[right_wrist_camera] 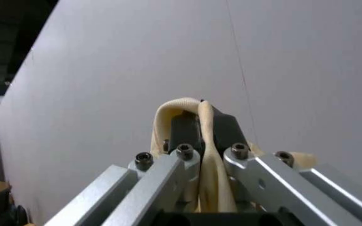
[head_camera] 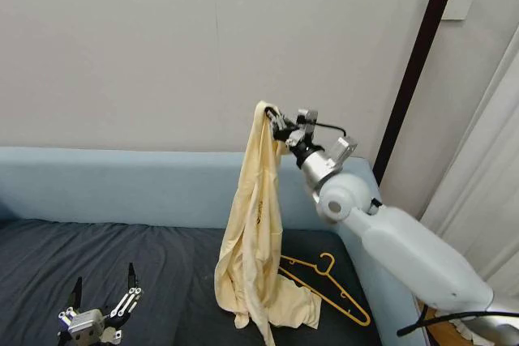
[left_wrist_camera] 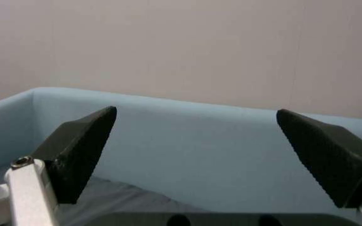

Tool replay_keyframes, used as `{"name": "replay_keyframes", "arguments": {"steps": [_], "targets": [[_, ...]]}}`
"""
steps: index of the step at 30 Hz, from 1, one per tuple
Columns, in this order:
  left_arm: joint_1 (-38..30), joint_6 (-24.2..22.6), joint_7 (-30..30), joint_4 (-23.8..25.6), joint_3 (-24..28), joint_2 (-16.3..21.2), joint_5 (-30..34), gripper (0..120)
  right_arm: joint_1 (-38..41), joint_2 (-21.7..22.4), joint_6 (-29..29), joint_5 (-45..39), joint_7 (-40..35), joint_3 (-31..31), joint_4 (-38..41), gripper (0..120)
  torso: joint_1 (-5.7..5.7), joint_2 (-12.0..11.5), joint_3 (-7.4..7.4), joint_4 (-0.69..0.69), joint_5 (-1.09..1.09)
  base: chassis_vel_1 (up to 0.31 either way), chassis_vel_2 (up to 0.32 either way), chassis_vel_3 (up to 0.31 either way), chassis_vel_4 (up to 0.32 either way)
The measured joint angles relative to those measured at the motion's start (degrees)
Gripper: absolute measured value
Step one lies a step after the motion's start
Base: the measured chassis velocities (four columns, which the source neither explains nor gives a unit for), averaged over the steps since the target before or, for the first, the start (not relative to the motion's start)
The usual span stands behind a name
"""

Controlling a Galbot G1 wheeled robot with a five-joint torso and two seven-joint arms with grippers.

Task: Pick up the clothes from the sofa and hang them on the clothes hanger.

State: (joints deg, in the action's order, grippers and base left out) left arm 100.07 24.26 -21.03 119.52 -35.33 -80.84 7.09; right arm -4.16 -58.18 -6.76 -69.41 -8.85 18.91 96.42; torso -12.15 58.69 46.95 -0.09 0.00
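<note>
There is one garment in play, a pale yellow piece of clothing [head_camera: 258, 232]. It hangs in the air from the right gripper [head_camera: 276, 125], lifted in front of the sofa's backrest. Its top edge is bunched at the gripper and its bottom hem trails onto the dark seat cushion [head_camera: 122, 265]. From the right wrist camera, the two fingers [right_wrist_camera: 184, 129] are pressed together on a strip of that yellow cloth [right_wrist_camera: 210, 165], which loops over their tips.

One clothes hanger [head_camera: 331, 283], orange-yellow, lies flat on the cushion near the sofa's right armrest. It is just beside the trailing hem and touches no gripper.

The one sofa [head_camera: 122, 184] is light blue and stands against a plain wall.

The left gripper [head_camera: 104, 299] sits low over the left part of the cushion, well apart from the garment. Its two dark fingers [left_wrist_camera: 80, 150] are spread wide with nothing between them.

One dark slanted pole [head_camera: 415, 70] rises at the right, beyond the sofa's end.
</note>
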Motion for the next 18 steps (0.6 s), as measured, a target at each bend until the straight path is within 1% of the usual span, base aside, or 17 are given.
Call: {"name": "replay_keyframes", "arguments": {"steps": [1,4,5,10,12,14,16,17,18], "targets": [[0.0,0.0,0.0,0.0,0.0,0.0,0.0,100,0.0,0.0,0.0,0.0,0.0,0.0,0.0,0,0.00,0.0,0.00,0.00,0.00,0.000,0.000,0.000,0.000],[-0.4,0.0,0.0,-0.1,-0.4,0.5,0.9,100,6.7,-0.4,0.8,-2.7,-0.1,0.1,-0.4,0,0.00,0.0,0.00,0.00,-0.01,0.000,0.000,0.000,0.000],[-0.4,0.0,0.0,-0.1,-0.4,0.5,0.9,100,6.7,-0.4,0.8,-2.7,-0.1,0.1,-0.4,0,0.00,0.0,0.00,0.00,-0.01,0.000,0.000,0.000,0.000],[-0.6,0.1,-0.1,-0.1,-1.0,1.2,1.8,100,16.2,-1.4,1.5,-5.1,0.0,-0.2,-2.8,0,0.00,0.0,-0.01,0.01,-0.01,0.000,0.000,0.000,0.000],[-0.6,0.1,-0.1,-0.2,-1.1,1.3,1.8,100,17.3,-1.5,1.9,-5.5,-0.2,-0.7,-3.0,0,0.00,0.0,-0.01,0.01,-0.02,0.000,0.000,0.000,0.000],[-0.7,0.1,-0.1,-0.4,-1.2,1.4,1.9,100,18.5,-1.4,3.8,-5.8,-2.3,-1.6,-2.0,0,0.00,0.0,-0.02,0.00,-0.02,0.000,0.000,0.000,0.000],[-0.8,0.1,-0.1,-0.8,-1.2,1.3,1.9,100,17.4,-1.1,6.3,-5.6,-5.6,-1.7,0.2,0,0.00,0.0,-0.02,0.00,-0.02,0.000,0.000,0.000,0.000],[-0.8,0.1,-0.1,-0.8,-1.2,1.3,1.9,100,17.4,-1.1,6.3,-5.6,-5.6,-1.7,0.2,0,0.00,0.0,-0.02,0.00,-0.02,0.000,0.000,0.000,0.000],[-1.0,0.1,-0.1,-1.0,-1.1,1.2,1.8,100,15.8,-0.8,7.9,-5.2,-7.9,-1.7,1.7,0,0.01,0.0,-0.02,0.00,-0.03,0.000,0.000,0.000,0.000]]}}
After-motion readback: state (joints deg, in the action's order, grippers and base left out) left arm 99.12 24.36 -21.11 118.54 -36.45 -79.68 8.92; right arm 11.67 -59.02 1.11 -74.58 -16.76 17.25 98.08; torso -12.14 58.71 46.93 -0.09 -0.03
